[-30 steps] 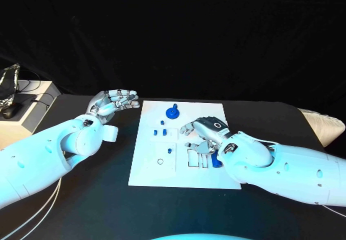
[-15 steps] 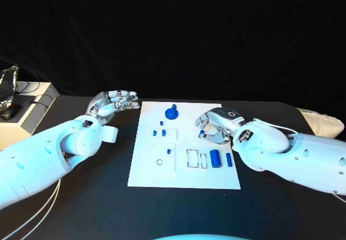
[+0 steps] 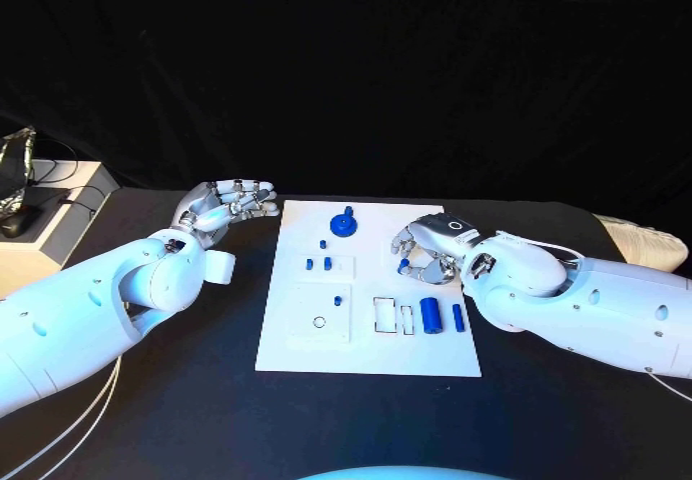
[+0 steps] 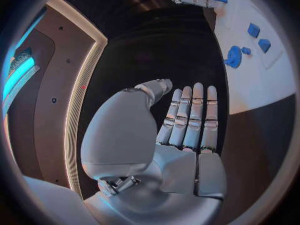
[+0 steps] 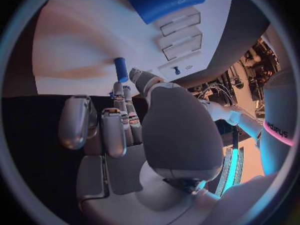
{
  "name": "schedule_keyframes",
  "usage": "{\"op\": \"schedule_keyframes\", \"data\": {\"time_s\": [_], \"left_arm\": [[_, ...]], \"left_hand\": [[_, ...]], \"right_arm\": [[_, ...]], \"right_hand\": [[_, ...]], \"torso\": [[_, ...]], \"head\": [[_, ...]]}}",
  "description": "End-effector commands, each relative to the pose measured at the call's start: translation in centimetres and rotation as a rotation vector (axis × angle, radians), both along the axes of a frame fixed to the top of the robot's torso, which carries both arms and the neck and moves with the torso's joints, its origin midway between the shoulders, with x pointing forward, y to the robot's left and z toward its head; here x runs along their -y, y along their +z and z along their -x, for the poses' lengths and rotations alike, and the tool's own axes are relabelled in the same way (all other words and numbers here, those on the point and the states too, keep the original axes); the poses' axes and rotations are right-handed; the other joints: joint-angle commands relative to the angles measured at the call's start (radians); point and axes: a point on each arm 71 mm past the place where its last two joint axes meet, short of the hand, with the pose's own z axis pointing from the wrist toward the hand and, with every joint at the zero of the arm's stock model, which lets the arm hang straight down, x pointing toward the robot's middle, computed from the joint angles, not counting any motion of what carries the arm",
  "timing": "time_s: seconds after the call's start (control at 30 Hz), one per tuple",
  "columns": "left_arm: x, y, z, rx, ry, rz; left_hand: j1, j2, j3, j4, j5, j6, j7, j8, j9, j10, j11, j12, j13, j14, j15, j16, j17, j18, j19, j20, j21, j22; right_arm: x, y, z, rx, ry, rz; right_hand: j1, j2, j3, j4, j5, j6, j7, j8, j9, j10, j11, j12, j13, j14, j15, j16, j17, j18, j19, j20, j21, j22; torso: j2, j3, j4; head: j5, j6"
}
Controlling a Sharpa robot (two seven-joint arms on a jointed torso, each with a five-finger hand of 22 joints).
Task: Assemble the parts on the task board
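The white task board (image 3: 296, 350) lies in the middle of the black table. Near its far edge stands a blue knob (image 3: 343, 226), with small blue pieces (image 3: 319, 265) closer in. Two blue cylinders (image 3: 430, 310) lie beside empty slots (image 3: 385, 315) at the front right. My right hand (image 3: 433, 245) hovers over the board's right side and pinches a small blue peg (image 5: 120, 69) between thumb and fingertips. The large cylinder (image 5: 165, 0) lies nearer me than the peg. My left hand (image 3: 231, 205) is raised off the board's far left corner, its fingers (image 4: 190, 115) straight and holding nothing.
A white box (image 3: 65, 215) with cables stands at the table's left edge. A pale cushion (image 3: 642, 245) lies at the far right. A thin ring (image 3: 319, 323) sits on the board's front left. Bare black table surrounds the board.
My right hand has left the slots at the board's front right and moved toward the far side, uncovering the two blue cylinders. My left hand has stayed put.
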Motion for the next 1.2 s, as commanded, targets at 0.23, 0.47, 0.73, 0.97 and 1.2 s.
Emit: {"op": "schedule_keyframes", "data": {"time_s": [0.23,0.47,0.73,0.97,1.2], "left_arm": [[0.16,0.09,0.07,0.000,-0.018,0.009],[0.08,0.07,0.07,-0.003,-0.015,0.006],[0.07,0.07,0.07,-0.004,-0.013,0.005],[0.04,0.07,0.07,-0.005,-0.013,0.005],[0.02,0.07,0.08,-0.005,-0.013,0.004]], "left_hand": [[0.009,0.001,-0.002,-0.003,-0.002,0.001,0.001,0.004,-0.001,0.000,0.007,-0.005,0.001,-0.002,0.005,-0.006,0.002,0.012,0.008,0.002,-0.005,-0.002],[0.009,0.001,-0.002,-0.003,-0.002,0.001,0.001,0.004,-0.001,0.000,0.007,-0.005,0.001,-0.002,0.006,-0.007,0.003,0.012,0.008,0.002,-0.006,-0.002],[0.008,0.003,-0.002,-0.002,-0.002,0.001,0.001,0.005,-0.001,0.000,0.007,-0.005,0.001,-0.002,0.006,-0.007,0.003,0.012,0.008,0.002,-0.006,-0.003],[0.008,0.005,-0.002,0.000,-0.001,0.002,0.001,0.006,-0.002,0.001,0.007,-0.005,0.002,-0.001,0.006,-0.008,0.004,0.012,0.009,0.001,-0.007,-0.003],[0.008,0.005,-0.002,0.000,-0.001,0.002,0.001,0.006,-0.002,0.001,0.007,-0.005,0.002,-0.001,0.006,-0.008,0.004,0.012,0.009,0.001,-0.007,-0.003]], "right_arm": [[-0.12,-0.38,-0.22,0.000,0.009,0.067],[-0.23,-0.72,-0.26,-0.018,0.011,0.085],[-0.42,-0.77,-0.19,-0.020,0.018,0.069],[-0.45,-0.74,-0.14,-0.014,0.015,0.065],[-0.48,-0.59,-0.07,0.006,0.012,0.054]], "right_hand": [[0.017,0.010,0.019,0.005,0.004,0.018,-0.003,0.005,-0.001,-0.012,0.001,-0.001,-0.003,0.037,0.004,0.005,-0.001,0.002,0.007,0.002,-0.001,0.045],[0.028,0.021,0.056,0.008,-0.002,0.053,0.003,0.022,0.002,0.022,-0.008,0.008,0.000,0.037,-0.002,0.007,0.002,0.001,0.009,-0.001,0.008,0.051],[0.026,0.041,0.115,0.011,-0.021,0.095,0.001,0.044,0.010,0.088,-0.020,0.015,0.005,0.039,-0.012,0.011,0.004,-0.005,0.020,-0.009,0.045,0.073],[0.030,0.063,0.133,-0.004,-0.021,0.126,-0.008,0.066,0.023,0.126,-0.032,0.016,0.010,0.040,-0.022,0.012,0.006,-0.009,0.026,-0.018,0.068,0.087],[0.050,0.086,0.161,-0.040,-0.048,0.126,-0.005,0.077,0.035,0.143,-0.035,0.009,0.014,0.041,-0.025,0.014,0.007,-0.011,0.028,-0.022,0.078,0.095]], "torso": [[-0.001,0.0009,-0.0007],[-0.002,0.0022,-0.0016],[-0.002,0.0015,-0.0016],[-0.002,0.0013,-0.0017],[-0.002,0.0015,-0.0016]], "head": [[0.001,-0.007],[0.003,-0.011],[0.002,-0.010],[0.001,-0.012],[0.000,-0.013]]}}
